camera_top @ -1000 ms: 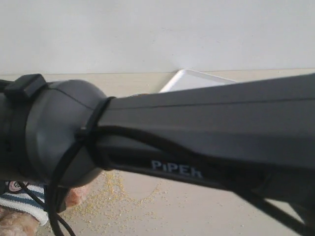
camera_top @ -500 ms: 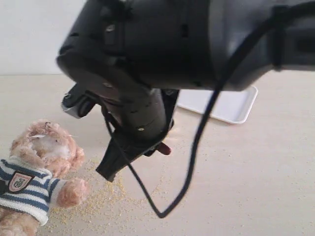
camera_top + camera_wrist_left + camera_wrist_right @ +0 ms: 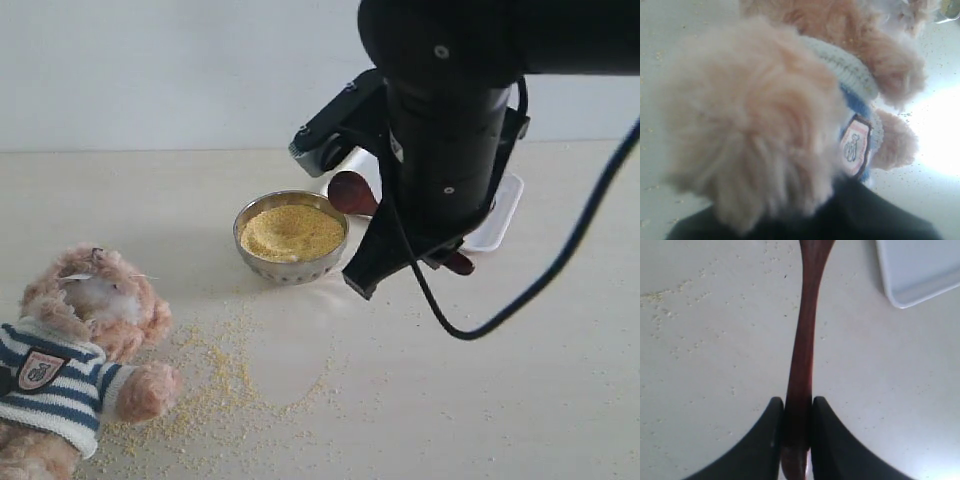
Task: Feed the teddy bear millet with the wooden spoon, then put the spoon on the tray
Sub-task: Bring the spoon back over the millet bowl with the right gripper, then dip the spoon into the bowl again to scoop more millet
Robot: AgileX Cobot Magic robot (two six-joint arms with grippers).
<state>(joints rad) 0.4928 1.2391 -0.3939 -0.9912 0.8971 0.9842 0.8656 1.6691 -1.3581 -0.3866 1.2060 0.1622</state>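
**A:** Where is the wooden spoon [image 3: 802, 340]?

**B:** Pinched in the right hand [image 3: 797, 405]. The two dark fingers [image 3: 770, 435] press on the handle near its end, one on each side, and the handle runs straight out from between them.

**A:** Over what?

**B:** Over bare counter [image 3: 530, 390], held clear of it. In the exterior view its oval bowl shows just behind the right rim of the steel bowl [image 3: 290, 266], between that bowl and the tray [image 3: 505, 205]. The handle's tip peeps out below the right arm [image 3: 440, 150], which hides the middle of the spoon.

**A:** Is it touching the tray?

**B:** No. In the right wrist view the tray's rounded corner lies off to one side of the spoon, apart from it.

**A:** And the millet [image 3: 292, 232]?

**B:** It is heaped in the steel bowl. Loose grains [image 3: 225, 375] are strewn on the counter between the bowl and the teddy bear [image 3: 85, 330].

**A:** How does the bear lie?

**B:** At the near left of the exterior view, in its striped sweater [image 3: 60, 400] with the shield badge [image 3: 37, 368], well apart from the spoon.

**A:** The left hand [image 3: 850, 222]?

**B:** Only a dark mass shows under blurred fur very close to the camera. Whether it is spread or pressed together I cannot tell.
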